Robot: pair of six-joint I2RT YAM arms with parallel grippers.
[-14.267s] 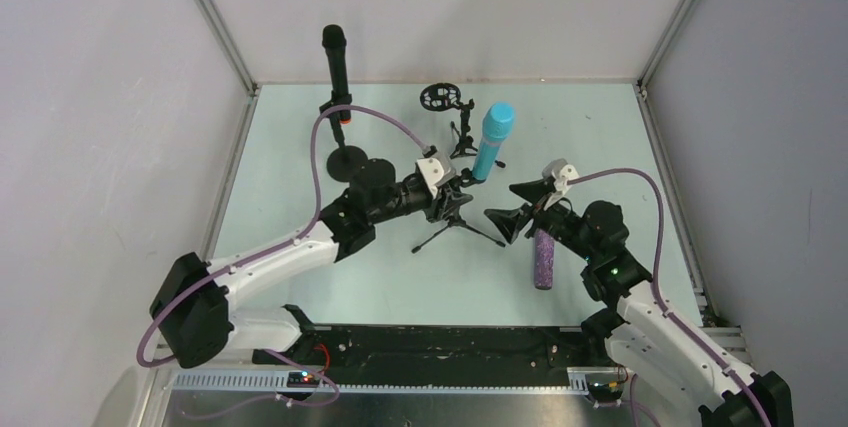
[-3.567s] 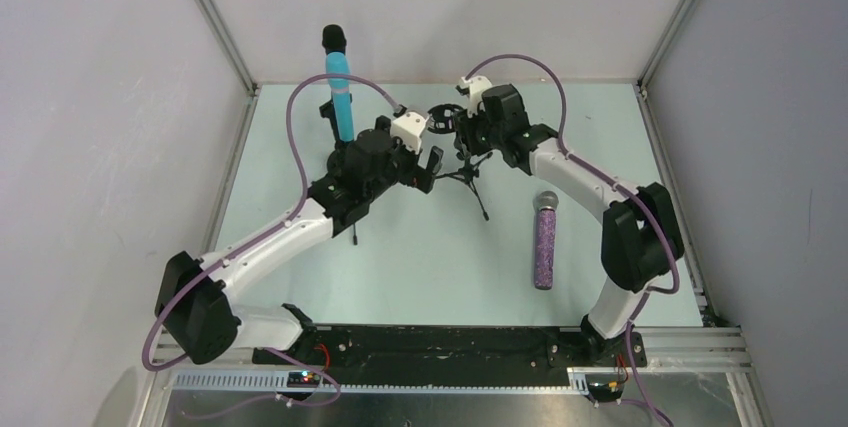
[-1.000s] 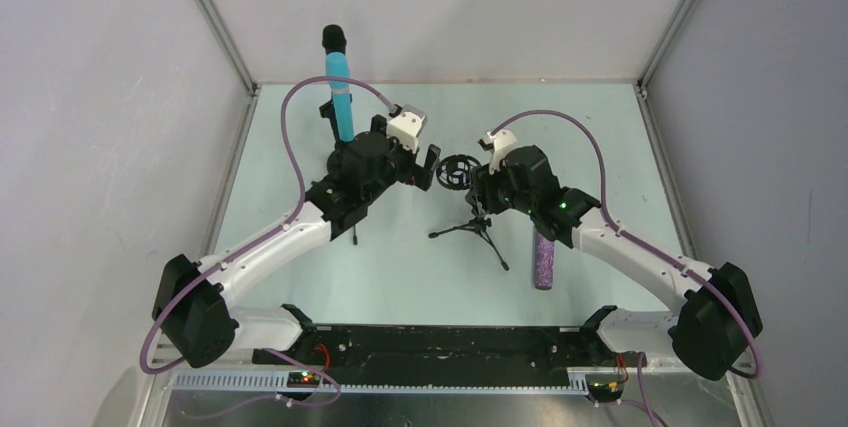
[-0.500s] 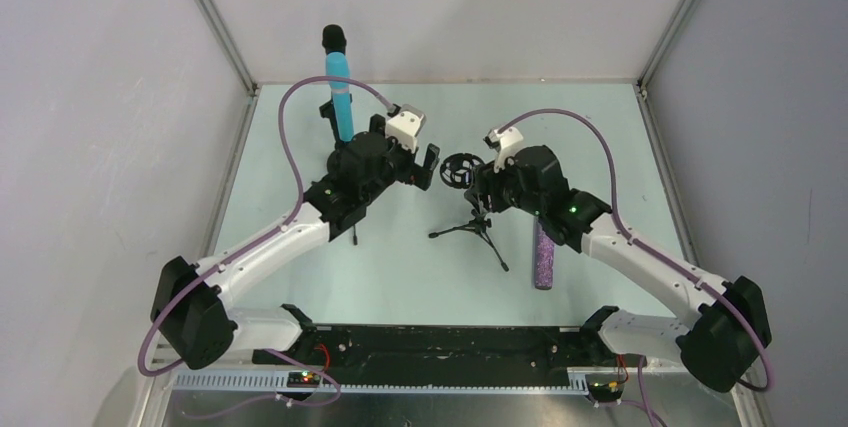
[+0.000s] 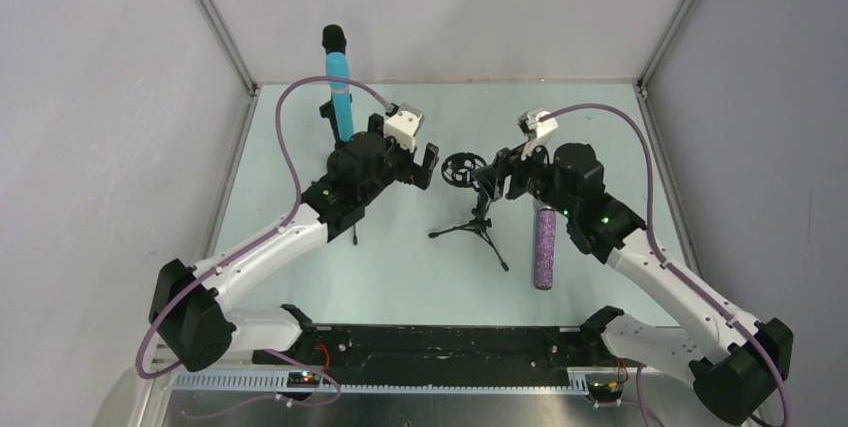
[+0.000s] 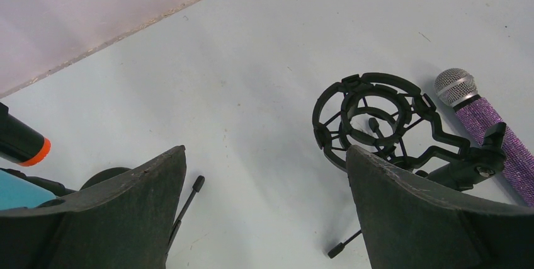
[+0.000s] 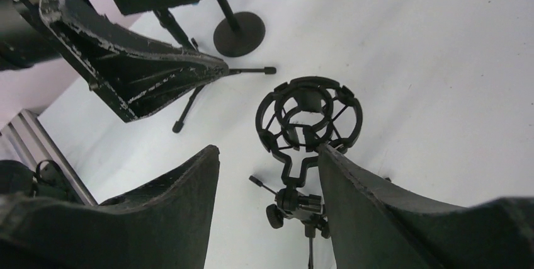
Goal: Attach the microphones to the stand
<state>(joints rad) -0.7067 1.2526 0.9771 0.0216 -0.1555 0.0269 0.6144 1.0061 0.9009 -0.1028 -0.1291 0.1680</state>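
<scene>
Top external view has the shock-mount stand (image 5: 461,169) on its tripod near the middle of the frame, on the pale table (image 5: 600,117), with one arm on each side of it. The left gripper (image 5: 425,167) sits just left of the ring. Its jaws are spread wide and hold nothing. The right gripper (image 5: 497,177) is just right of the ring. Its jaws are also apart and have no grip on anything.

The purple microphone (image 5: 544,247) lies flat, right of centre and beside the tripod legs, partly under the right arm. At upper left the cyan microphone (image 5: 341,97) stands upright, and the dark top of the black microphone (image 5: 334,40) shows above it.

Left wrist view shows the left gripper (image 6: 266,150) framing bare table. The shock-mount stand (image 6: 378,123) is at centre right with its ring empty. The purple microphone (image 6: 488,124) runs to the right edge, silver head uppermost. The orange end of the black microphone (image 6: 22,146) and a sliver of the cyan microphone (image 6: 12,188) show at the left edge.

Right wrist view looks down past the right gripper (image 7: 267,149) onto the shock-mount stand (image 7: 308,102). The fingers flank its stem, and contact cannot be judged. A round-base stand (image 7: 239,34) is at the top.
</scene>
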